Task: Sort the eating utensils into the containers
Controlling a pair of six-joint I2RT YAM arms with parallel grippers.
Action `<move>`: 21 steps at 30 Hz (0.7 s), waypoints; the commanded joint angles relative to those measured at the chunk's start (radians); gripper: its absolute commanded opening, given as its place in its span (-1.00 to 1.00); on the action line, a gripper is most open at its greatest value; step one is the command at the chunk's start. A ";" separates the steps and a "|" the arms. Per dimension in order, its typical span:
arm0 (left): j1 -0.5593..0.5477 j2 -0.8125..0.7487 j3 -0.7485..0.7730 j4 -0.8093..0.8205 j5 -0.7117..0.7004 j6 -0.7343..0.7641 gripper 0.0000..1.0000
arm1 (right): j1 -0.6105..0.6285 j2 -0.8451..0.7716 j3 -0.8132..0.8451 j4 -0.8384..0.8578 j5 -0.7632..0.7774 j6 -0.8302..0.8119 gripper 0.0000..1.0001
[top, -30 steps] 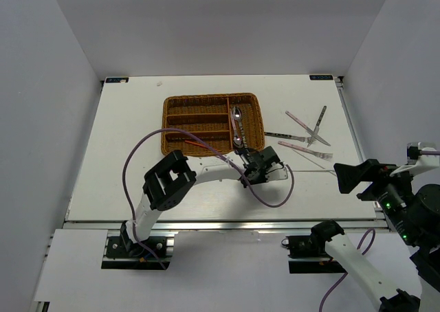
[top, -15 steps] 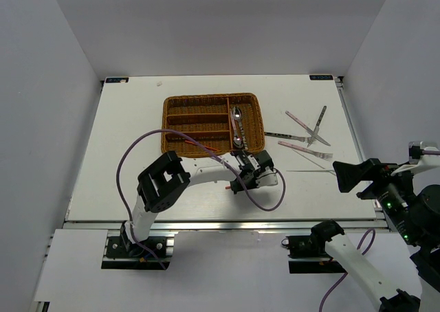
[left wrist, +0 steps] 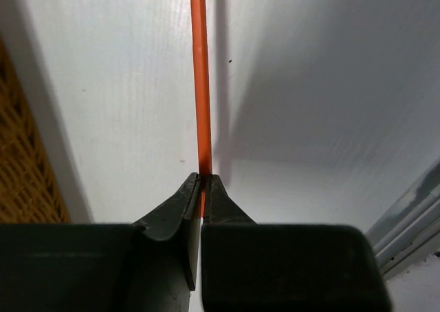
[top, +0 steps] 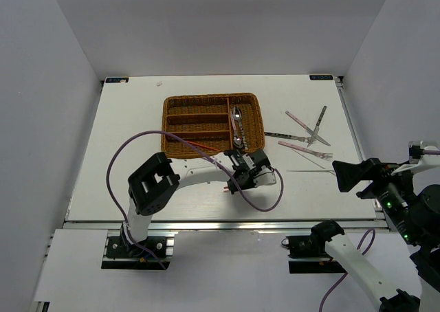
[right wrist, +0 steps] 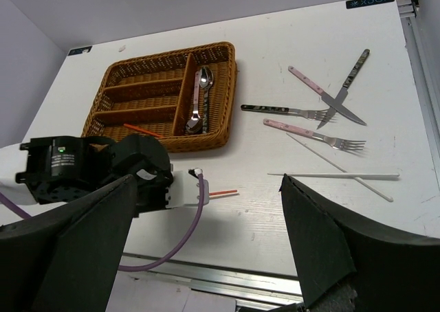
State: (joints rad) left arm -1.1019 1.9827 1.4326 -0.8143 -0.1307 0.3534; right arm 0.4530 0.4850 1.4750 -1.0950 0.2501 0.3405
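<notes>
**Top view.** Woven wicker tray (top: 165,125) at about 11 o'clock from the table's middle. In its crosswise slot, at the tray's 3 o'clock end, two spoons (top: 237,124). In the long slot on its 6 o'clock side, one red chopstick (top: 200,145). Just off the tray's 5 o'clock corner, left gripper (top: 235,181) clenched on a second red chopstick (top: 226,187), of which only a short tip shows. From right beside the tray outwards, at its 3 o'clock, loose on the table: dark-handled fork (top: 283,135), pink-handled fork (top: 306,149), a crossed pair that look like knives, one pink-handled (top: 297,119) and one dark-handled (top: 321,118), and two white chopsticks (top: 311,166). Right gripper (top: 342,176) at 4 o'clock, fingers spread wide, holding nothing.

**Left wrist.** Fingertips (left wrist: 180,205) pinched tight on the red stick, which runs straight up to 12 o'clock over white tabletop. Wicker wall at 9 o'clock. Cannot tell whether the stick is lifted or resting on the table.

**Right wrist.** Own black fingers wide apart at 7 and 5 o'clock, empty. Tray at 10 o'clock, loose cutlery at 2 o'clock.

**Progress, as a judgement.** About a third done: three pieces binned, a fourth in hand and due beside its red mate. Six to go, all within the right arm's side.
</notes>
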 commanded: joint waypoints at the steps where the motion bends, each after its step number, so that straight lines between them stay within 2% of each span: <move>1: -0.003 -0.123 -0.008 0.030 -0.009 -0.001 -1.00 | 0.000 0.004 -0.008 0.061 -0.012 0.002 0.78; 11: 0.004 -0.203 -0.014 0.043 -0.055 0.018 -1.00 | 0.000 0.003 -0.027 0.070 -0.014 0.002 0.78; 15: 0.066 -0.269 0.014 0.038 -0.080 0.065 -1.00 | 0.001 0.004 -0.036 0.075 -0.017 0.002 0.78; 19: 0.134 -0.311 0.014 0.035 -0.082 0.194 -1.00 | 0.000 0.007 -0.047 0.086 -0.026 0.002 0.78; 21: 0.201 -0.326 0.008 0.056 -0.064 0.249 -1.00 | 0.001 0.009 -0.048 0.089 -0.031 0.000 0.78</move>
State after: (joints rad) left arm -0.9688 1.7252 1.4265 -0.7837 -0.1837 0.4911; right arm 0.4530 0.4854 1.4319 -1.0637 0.2325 0.3405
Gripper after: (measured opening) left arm 0.142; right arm 0.889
